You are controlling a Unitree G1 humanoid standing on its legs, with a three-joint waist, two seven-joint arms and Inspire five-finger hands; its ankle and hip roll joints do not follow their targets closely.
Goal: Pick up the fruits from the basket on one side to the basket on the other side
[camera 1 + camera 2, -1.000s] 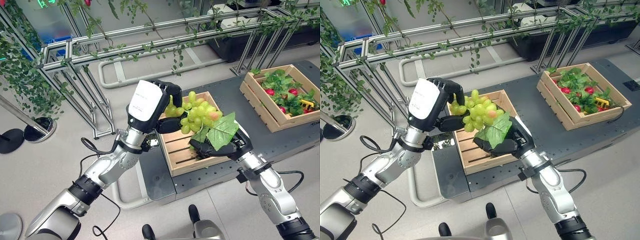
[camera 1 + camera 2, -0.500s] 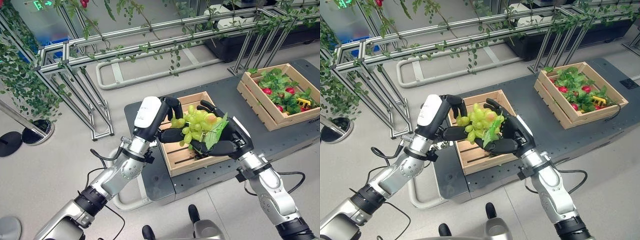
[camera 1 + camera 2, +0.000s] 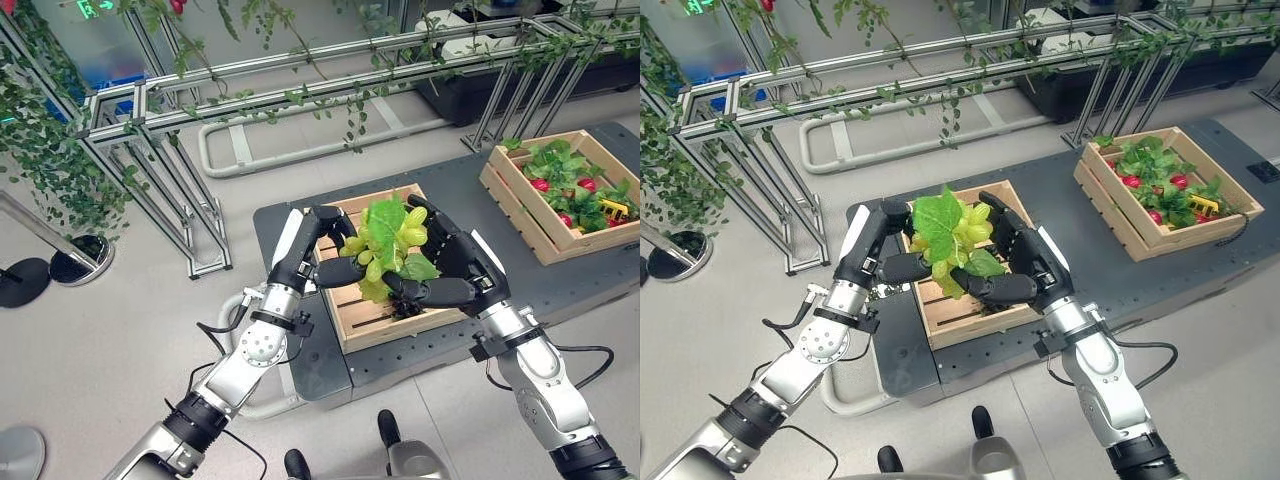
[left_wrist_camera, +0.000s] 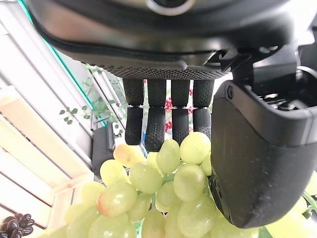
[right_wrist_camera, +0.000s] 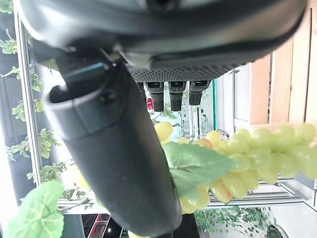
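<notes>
Grey floor, a metal rack draped with vines, and a dark platform carrying two wooden crates. From the left eye, the near crate sits right under both hands, and the far crate off to the robot's right is packed with leaves and red fruit. The grapes – green, with big leaves on top – hang over the near crate, sandwiched between the left hand and the right hand.

Right eye: same deal, with the bunch just above the crate's slats and both thumbs tucked underneath it.

Left wrist: fingers curl down over the top of the bunch, thumb pressed against its side – so it's grasping the grapes. A small dark cluster of berries lies on the slats below.

Right wrist: thumb hooked under the bunch and a leaf, fingers still open behind it, cradling the grapes.
</notes>
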